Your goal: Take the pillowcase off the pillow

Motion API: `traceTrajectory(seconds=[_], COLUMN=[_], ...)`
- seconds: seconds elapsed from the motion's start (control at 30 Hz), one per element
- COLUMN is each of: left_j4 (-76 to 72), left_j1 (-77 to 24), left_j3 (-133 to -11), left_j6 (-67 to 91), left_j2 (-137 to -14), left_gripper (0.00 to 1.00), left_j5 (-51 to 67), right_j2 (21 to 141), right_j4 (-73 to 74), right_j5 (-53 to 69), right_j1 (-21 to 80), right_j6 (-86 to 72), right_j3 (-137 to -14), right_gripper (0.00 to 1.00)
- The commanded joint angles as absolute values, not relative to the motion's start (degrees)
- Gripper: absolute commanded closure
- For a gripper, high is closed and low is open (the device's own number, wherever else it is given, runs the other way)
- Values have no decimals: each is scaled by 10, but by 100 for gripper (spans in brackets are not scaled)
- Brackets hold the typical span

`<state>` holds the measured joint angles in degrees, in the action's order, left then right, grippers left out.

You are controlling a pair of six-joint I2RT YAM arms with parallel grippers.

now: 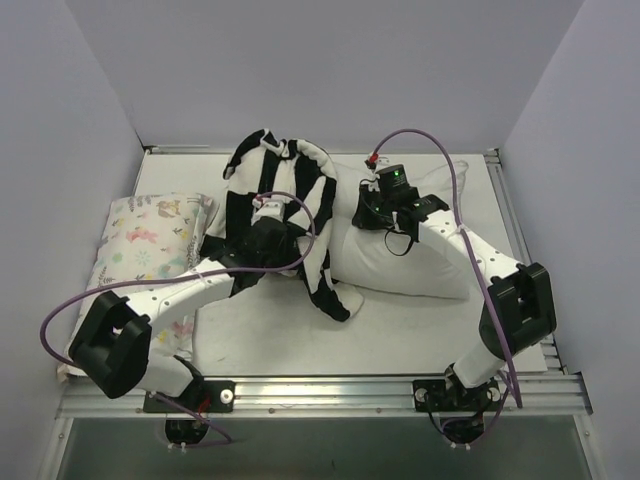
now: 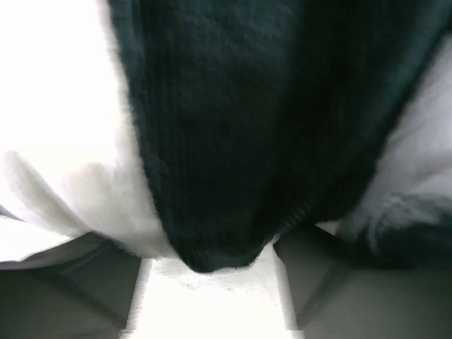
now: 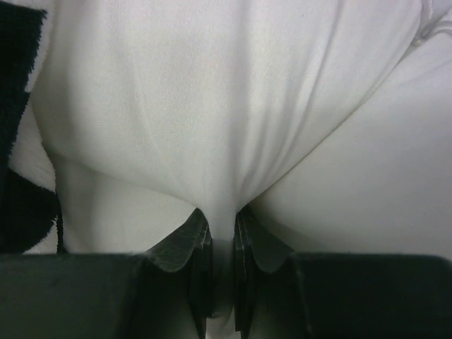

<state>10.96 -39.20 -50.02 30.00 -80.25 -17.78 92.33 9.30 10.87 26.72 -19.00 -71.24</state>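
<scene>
The black and white checkered pillowcase [image 1: 262, 170] lies bunched at the table's middle, over the left end of the white pillow [image 1: 410, 262]. My left gripper [image 1: 268, 238] is pushed into the pillowcase. In the left wrist view the pillowcase [image 2: 247, 127] fills the frame, and the left gripper [image 2: 212, 296] has its jaws apart with fabric lying between them. My right gripper [image 1: 372, 212] is shut on a pinch of the pillow's white cloth near the pillowcase edge. The right wrist view shows the right gripper [image 3: 222, 233] pinching the pillow [image 3: 226, 106], with the pillowcase [image 3: 18, 85] at the left.
A pastel floral-print pillow [image 1: 150, 240] lies at the table's left edge, beside my left arm. Grey walls close in the left, back and right sides. A metal rail [image 1: 330, 392] runs along the near edge.
</scene>
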Motion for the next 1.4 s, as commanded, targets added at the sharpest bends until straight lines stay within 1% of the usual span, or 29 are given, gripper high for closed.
traceTrajectory(seconds=[0.0, 0.03, 0.07, 0.13, 0.23, 0.27, 0.3, 0.4, 0.53, 0.6, 0.7, 0.73, 0.77, 0.8, 0.83, 0.87, 0.9, 0.93, 0.97, 1.03, 1.07, 1.1, 1.17, 1.23, 1.37], left_j4=[104, 165, 189, 247, 278, 277, 277, 273, 277, 273, 249, 242, 242, 243, 242, 242, 238, 233, 232, 228, 227, 227, 226, 233, 250], left_j1=[-383, -379, -363, -340, -278, -260, -214, -144, -96, -98, -147, -162, -192, -203, -213, -222, -228, -233, -237, -259, -267, -282, -293, -293, -273], left_j3=[-568, -589, -603, -635, -629, -620, -612, -591, -591, -595, -592, -594, -597, -600, -600, -600, -596, -595, -595, -594, -594, -594, -598, -599, -602], left_j6=[307, 314, 314, 324, 345, 351, 358, 365, 365, 366, 356, 350, 348, 347, 352, 355, 357, 360, 361, 366, 367, 369, 371, 374, 364], left_j2=[-830, -838, -843, -846, -811, -798, -774, -746, -753, -763, -766, -767, -770, -775, -777, -778, -778, -779, -779, -780, -780, -781, -782, -781, -767], left_gripper=[34, 66, 82, 100, 100, 100, 100, 100, 100, 100, 100, 100, 100, 100, 100, 100, 100, 100, 100, 100, 100, 100, 100, 100, 100], left_j5=[-262, -289, -307, -357, -373, -366, -356, -309, -274, -238, -214, -217, -221, -223, -222, -218, -207, -204, -204, -204, -204, -204, -213, -212, -215], right_j2=[909, 889, 879, 846, 803, 790, 778, 737, 705, 705, 716, 713, 710, 704, 690, 685, 679, 681, 684, 711, 725, 756, 789, 829, 822], right_j4=[228, 234, 245, 258, 286, 287, 290, 305, 323, 322, 322, 321, 322, 321, 318, 316, 316, 317, 317, 316, 315, 310, 290, 287, 233], right_j5=[117, 109, 102, 79, 68, 71, 74, 83, 88, 99, 112, 94, 73, 42, 20, 2, -43, -60, -73, -114, -128, -134, -162, -182, -171], right_j1=[290, 285, 280, 269, 232, 206, 190, 141, 97, 96, 126, 173, 206, 234, 260, 320, 348, 378, 424, 465, 493, 499, 501, 486, 452], right_j6=[-187, -187, -187, -188, -192, -196, -199, -210, -219, -223, -207, -200, -193, -187, -183, -179, -175, -168, -164, -159, -152, -151, -159, -170, -198], right_j3=[-709, -710, -711, -713, -716, -717, -718, -728, -751, -753, -751, -749, -743, -738, -733, -726, -724, -722, -722, -717, -715, -711, -701, -689, -616], right_gripper=[100, 100, 100, 100, 100, 100, 100, 100, 100, 100, 100, 95, 87, 77, 52, 40, 30, 18, 13, 6, 5, 4, 2, 2, 3])
